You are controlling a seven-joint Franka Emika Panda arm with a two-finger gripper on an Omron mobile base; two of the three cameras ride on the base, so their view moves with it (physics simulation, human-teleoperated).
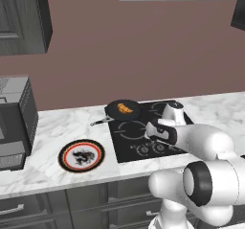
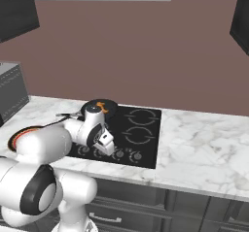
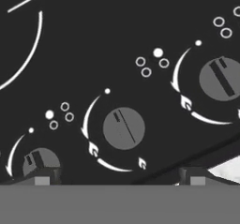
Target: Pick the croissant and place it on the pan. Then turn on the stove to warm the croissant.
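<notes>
- The croissant (image 1: 125, 108) lies inside the pan (image 1: 115, 111), upper middle of the left base view, its long axis running left to right.
- The pan handle (image 1: 99, 122) points to the lower left, over the worktop (image 1: 52, 125).
- The hand (image 3: 117, 175) is wide open, holding nothing, just above the middle knob (image 3: 123, 128) of the stove (image 1: 129, 142).

Golden croissant (image 1: 125, 108) lies in black pan (image 1: 116, 113) on stove (image 1: 139, 142) rear-left corner.

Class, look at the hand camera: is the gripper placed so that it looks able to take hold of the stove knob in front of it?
Probably yes: the open gripper hovers over the middle knob of the stove, fingertips either side, nothing between.
</notes>
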